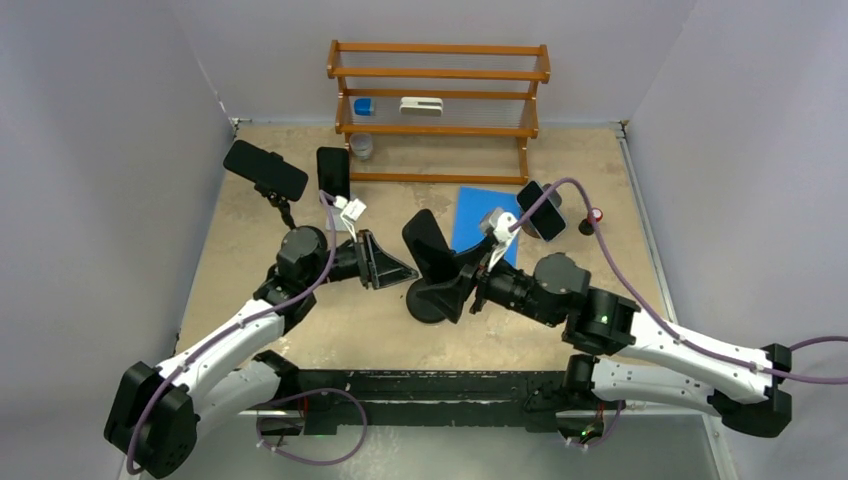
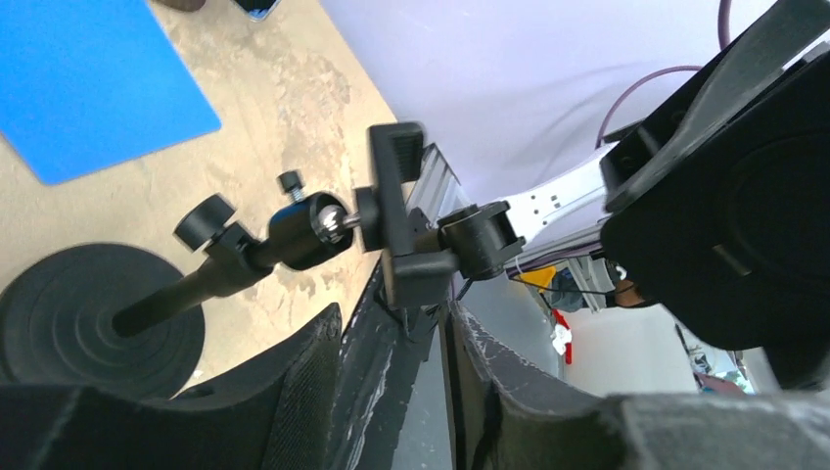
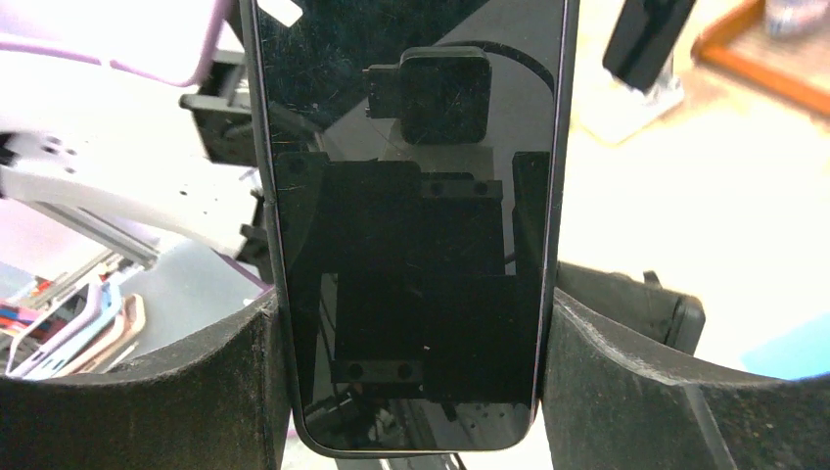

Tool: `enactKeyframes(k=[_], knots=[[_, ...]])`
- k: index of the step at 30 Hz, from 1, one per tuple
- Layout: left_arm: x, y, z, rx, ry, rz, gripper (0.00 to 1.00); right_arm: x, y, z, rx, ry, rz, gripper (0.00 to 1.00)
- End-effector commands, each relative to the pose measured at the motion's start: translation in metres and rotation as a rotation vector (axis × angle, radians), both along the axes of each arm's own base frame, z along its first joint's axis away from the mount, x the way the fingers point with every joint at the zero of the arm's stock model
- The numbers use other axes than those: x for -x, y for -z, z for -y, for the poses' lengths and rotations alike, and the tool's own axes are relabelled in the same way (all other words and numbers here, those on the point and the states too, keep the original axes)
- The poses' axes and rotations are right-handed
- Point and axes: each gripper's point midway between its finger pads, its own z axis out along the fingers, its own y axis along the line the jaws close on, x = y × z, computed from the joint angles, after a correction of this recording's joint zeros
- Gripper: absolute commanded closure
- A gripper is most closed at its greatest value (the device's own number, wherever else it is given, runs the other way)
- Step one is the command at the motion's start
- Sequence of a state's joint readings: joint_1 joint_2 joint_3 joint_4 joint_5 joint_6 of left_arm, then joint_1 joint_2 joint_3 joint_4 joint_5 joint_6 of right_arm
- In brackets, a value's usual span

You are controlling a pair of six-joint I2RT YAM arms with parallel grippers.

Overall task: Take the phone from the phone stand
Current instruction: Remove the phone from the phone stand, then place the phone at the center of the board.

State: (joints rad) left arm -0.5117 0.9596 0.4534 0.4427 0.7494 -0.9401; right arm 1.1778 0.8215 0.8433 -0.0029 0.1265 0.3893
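The right claw [image 3: 411,333] grasps the dark phone [image 1: 428,245] by its long edges at the centre of the overhead view, just above the stand [image 2: 303,230], while the left claw [image 2: 396,318] sits at the stand's clamp, and I cannot tell whether it grips it.

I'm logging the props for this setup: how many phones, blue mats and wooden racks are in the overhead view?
Phones: 4
Blue mat: 1
Wooden rack: 1
Total: 6
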Motion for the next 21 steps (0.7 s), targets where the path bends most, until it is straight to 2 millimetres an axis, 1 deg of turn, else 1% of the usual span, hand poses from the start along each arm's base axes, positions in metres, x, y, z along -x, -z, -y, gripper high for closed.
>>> enactKeyframes(k=[1, 6, 8, 9, 10, 11, 12, 13, 15, 18, 21], knots=[[0.001, -0.041, -0.001, 0.001, 0.016, 0.099, 0.59, 0.003, -0.078, 0.009, -0.144, -0.013, 0.140, 1.00], [-0.002, -0.077, -0.010, -0.015, -0.049, 0.198, 0.52, -0.022, -0.078, 0.013, -0.099, 0.114, 0.188, 1.00], [-0.007, -0.095, -0.018, -0.015, -0.121, 0.277, 0.51, -0.035, -0.078, 0.016, -0.094, 0.184, 0.210, 1.00], [-0.012, -0.106, -0.025, -0.008, -0.185, 0.320, 0.49, -0.041, -0.079, 0.018, -0.095, 0.220, 0.223, 1.00], [-0.016, -0.118, -0.033, 0.006, -0.250, 0.369, 0.45, -0.047, -0.079, 0.018, -0.093, 0.251, 0.240, 1.00], [-0.024, -0.127, -0.043, 0.020, -0.338, 0.411, 0.40, -0.053, -0.078, 0.018, -0.086, 0.279, 0.253, 1.00], [-0.026, -0.140, -0.051, 0.044, -0.397, 0.461, 0.36, -0.059, -0.079, 0.016, -0.079, 0.306, 0.261, 1.00], [-0.027, -0.150, -0.058, 0.066, -0.440, 0.500, 0.32, -0.065, -0.078, 0.014, -0.065, 0.330, 0.268, 1.00], [-0.030, -0.168, -0.066, 0.092, -0.501, 0.555, 0.28, -0.074, -0.078, 0.008, -0.049, 0.363, 0.274, 1.00], [-0.035, -0.182, -0.061, 0.070, -0.483, 0.583, 0.27, -0.084, -0.080, -0.001, -0.047, 0.406, 0.280, 1.00], [-0.036, -0.189, -0.051, 0.062, -0.428, 0.585, 0.27, -0.093, -0.083, -0.009, -0.050, 0.438, 0.282, 1.00]])
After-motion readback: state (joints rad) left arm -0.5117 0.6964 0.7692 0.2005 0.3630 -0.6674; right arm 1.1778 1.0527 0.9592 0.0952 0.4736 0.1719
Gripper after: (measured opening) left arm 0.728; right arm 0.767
